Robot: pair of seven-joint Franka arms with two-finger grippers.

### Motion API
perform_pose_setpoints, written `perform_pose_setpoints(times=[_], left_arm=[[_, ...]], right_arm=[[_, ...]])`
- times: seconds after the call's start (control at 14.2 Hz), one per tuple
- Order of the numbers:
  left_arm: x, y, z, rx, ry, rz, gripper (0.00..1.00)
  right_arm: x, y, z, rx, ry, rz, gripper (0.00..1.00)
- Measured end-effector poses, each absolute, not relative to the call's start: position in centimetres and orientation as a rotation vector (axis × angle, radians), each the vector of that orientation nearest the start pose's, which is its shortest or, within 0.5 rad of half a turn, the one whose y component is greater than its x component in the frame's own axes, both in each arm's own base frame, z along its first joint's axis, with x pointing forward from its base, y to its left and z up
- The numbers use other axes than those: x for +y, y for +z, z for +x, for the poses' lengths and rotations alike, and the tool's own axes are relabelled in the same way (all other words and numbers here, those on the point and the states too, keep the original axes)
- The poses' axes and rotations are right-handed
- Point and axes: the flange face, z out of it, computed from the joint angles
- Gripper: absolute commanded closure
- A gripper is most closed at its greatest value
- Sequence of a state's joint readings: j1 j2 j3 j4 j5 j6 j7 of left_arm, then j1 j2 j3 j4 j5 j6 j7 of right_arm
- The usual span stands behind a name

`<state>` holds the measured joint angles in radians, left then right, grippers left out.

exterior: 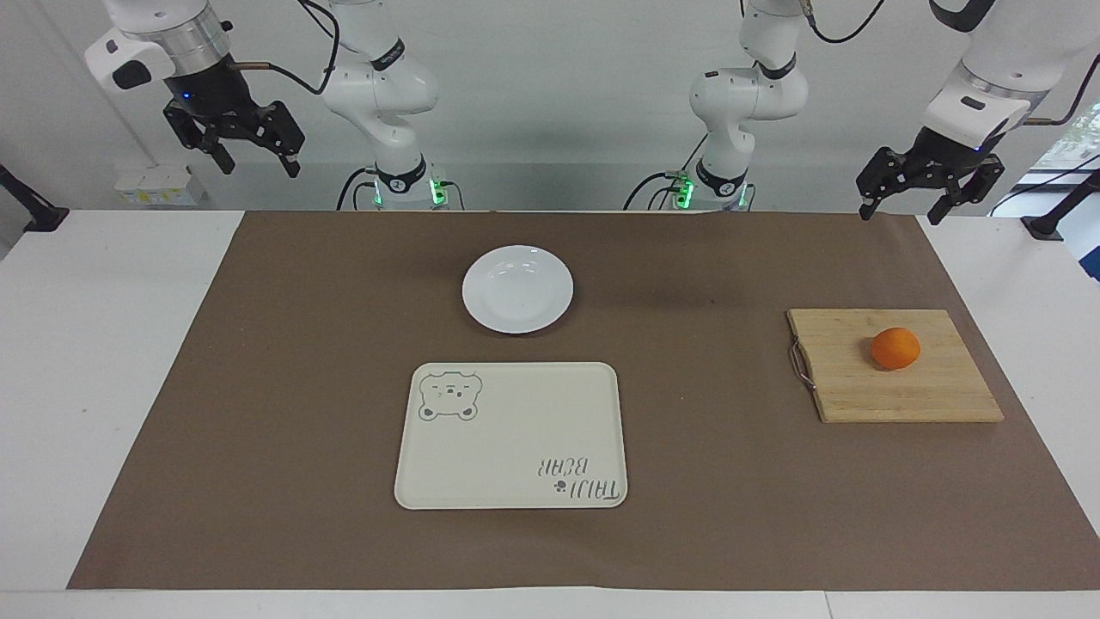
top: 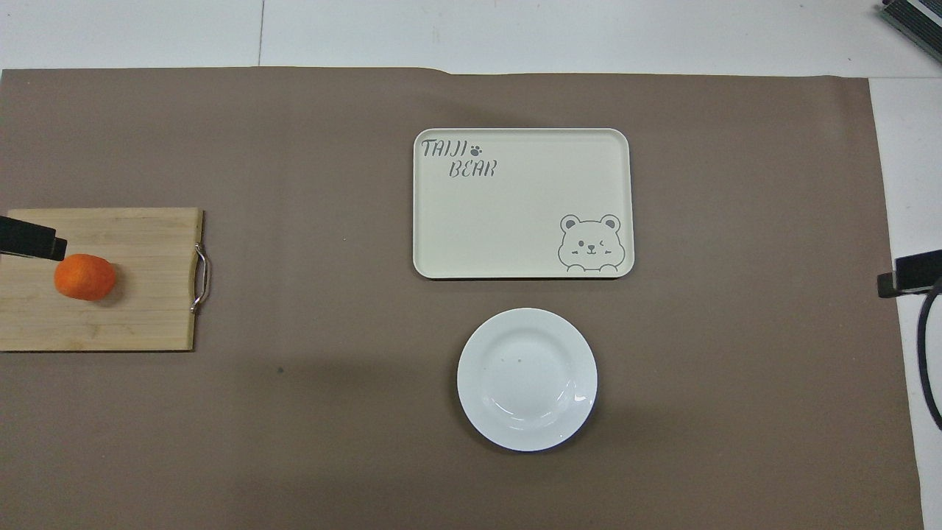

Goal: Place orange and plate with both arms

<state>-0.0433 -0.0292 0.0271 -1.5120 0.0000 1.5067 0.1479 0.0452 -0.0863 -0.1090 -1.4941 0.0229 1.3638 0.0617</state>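
We are seeing the orange [exterior: 895, 348] lying on the cutting board [exterior: 894, 391], long axis across the table; plate [exterior: 517, 289] sitting upright nearer the robots than the tray [exterior: 510, 435]. Left gripper [exterior: 904, 207] and right gripper [exterior: 258, 163] are hanging high, fingers spread, holding nothing

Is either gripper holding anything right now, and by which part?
Nothing is held. The left gripper and right gripper hang open and empty; the orange rests on the cutting board.

Bright, even overhead light; soft faint shadows on brown mat [exterior: 258, 387]; sharp focus, no blur.
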Motion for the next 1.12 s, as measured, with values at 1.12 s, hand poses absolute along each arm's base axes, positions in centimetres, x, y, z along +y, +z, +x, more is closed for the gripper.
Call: perform_pose_setpoints(times=[1.12], left_arm=[[1.3, 65.3, 54.8, 0.205, -0.114, -3.127, 0.00]], right_arm=[[-3.3, 68.8, 50.3, 0.188, 0.069, -3.103, 0.00]])
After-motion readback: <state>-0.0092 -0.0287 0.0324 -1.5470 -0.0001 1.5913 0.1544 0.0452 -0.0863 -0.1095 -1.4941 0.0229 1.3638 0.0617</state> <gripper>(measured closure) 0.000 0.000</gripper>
